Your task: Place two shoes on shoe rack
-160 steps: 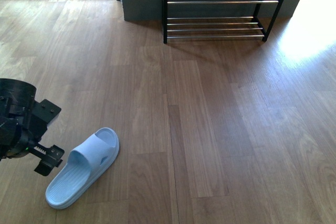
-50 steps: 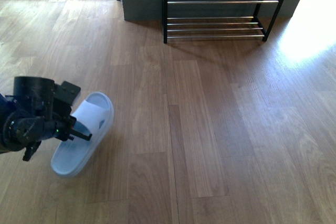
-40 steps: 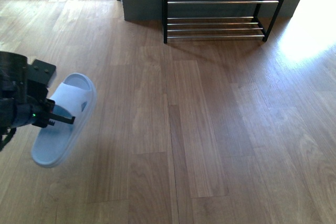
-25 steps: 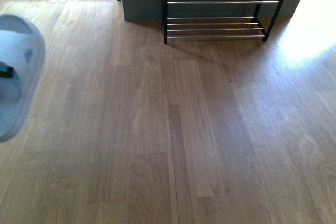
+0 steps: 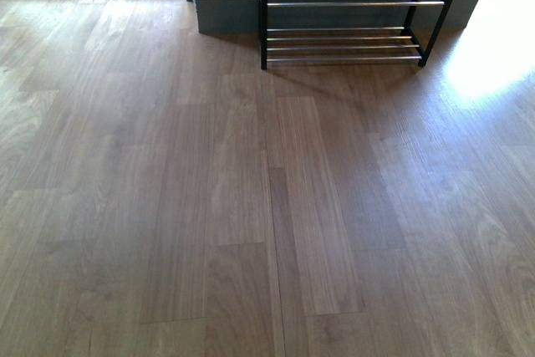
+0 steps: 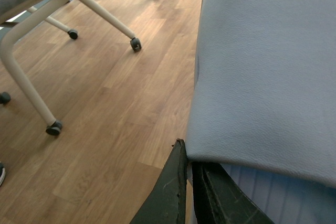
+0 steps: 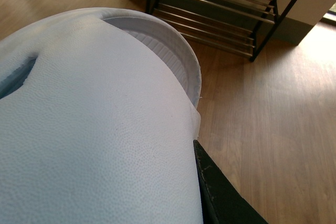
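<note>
- Wood-plank floor (image 5: pixel 251 206) fills the front view, bare of shoes and arms; the shoe rack (image 5: pixel 347 6) stands at the far end against a wall, its chrome rods carrying nothing that can be seen.
- Both arms sit outside the front view, so only the wrist cameras tell where the shoes are.
- Left wrist view: a pale-blue slide (image 6: pixel 268 72) fills the right half of the frame, its strap edge pinched in the left claw (image 6: pixel 189 182), whose dark fingers are closed narrowly on it. It hangs clear of the floor, with the castored legs of a chair (image 6: pixel 52 51) beyond.
- Right wrist view: the other slide (image 7: pixel 94 129) crowds the lens. One dark finger of the right claw (image 7: pixel 220 198) lies against its edge; the other finger is hidden, but the claw appears to be gripping the shoe.
- Each slide is likely held by its strap edge because that is thin enough to pinch.
- The right camera faces the rack, which suggests carrying is next; neither slide is on a shelf yet.
</note>
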Controlling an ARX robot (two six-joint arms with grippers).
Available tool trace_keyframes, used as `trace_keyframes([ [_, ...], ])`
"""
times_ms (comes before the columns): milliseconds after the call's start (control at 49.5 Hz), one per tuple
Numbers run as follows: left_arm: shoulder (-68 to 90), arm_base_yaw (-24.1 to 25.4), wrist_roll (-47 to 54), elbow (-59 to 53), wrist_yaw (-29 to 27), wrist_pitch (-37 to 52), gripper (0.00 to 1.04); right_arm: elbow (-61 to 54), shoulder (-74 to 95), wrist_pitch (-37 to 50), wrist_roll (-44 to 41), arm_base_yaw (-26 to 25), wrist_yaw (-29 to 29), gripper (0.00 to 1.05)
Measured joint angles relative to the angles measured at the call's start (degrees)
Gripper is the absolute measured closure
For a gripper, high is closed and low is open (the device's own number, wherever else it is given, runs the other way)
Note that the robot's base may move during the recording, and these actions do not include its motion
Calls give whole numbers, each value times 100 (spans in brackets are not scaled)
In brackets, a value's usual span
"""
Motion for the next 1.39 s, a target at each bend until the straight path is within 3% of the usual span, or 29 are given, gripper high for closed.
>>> trace_keyframes([
  [141, -577, -31, -42, -149, -44, -166, 103, 0, 0, 0, 0, 0, -2, 103],
  [1393, -599, -35, -44, -162, -31, -175, 103, 0, 2, -2, 0, -4, 13, 103],
])
